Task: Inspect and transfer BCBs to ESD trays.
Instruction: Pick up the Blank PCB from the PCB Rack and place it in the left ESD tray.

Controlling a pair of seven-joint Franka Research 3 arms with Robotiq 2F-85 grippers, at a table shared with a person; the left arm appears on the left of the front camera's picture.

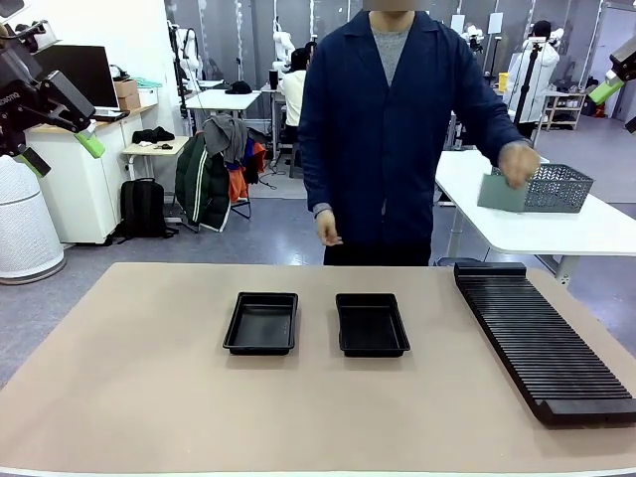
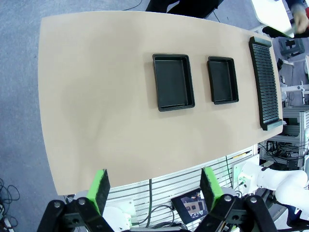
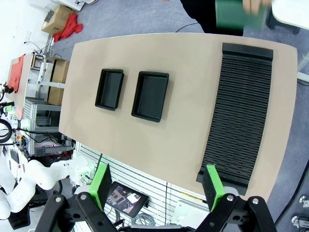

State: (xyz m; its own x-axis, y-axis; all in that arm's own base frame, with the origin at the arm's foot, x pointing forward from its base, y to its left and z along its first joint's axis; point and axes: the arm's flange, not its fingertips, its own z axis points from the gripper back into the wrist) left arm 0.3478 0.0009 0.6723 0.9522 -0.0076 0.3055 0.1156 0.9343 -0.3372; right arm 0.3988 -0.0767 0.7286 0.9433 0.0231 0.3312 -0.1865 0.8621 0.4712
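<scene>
Two shallow black rectangular plastic trays sit apart at mid-frame on the flat tan table [image 1: 149, 383]: the left tray [image 1: 260, 349] and the right tray [image 1: 373, 351]. A long black ribbed plastic rack [image 1: 542, 343] lies at the right of the frame. At upper right, the person's hand [image 1: 519, 162] holds a thin flat green circuit board [image 1: 500, 196] just beside a grey mesh basket [image 1: 558, 187]. At upper left, the left gripper [image 1: 62, 154] hangs with fingers spread.

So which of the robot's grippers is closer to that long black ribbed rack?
The right. The right gripper hangs raised over the right end of the table, where the rack lies; the left gripper is raised at the opposite, left end.
</scene>
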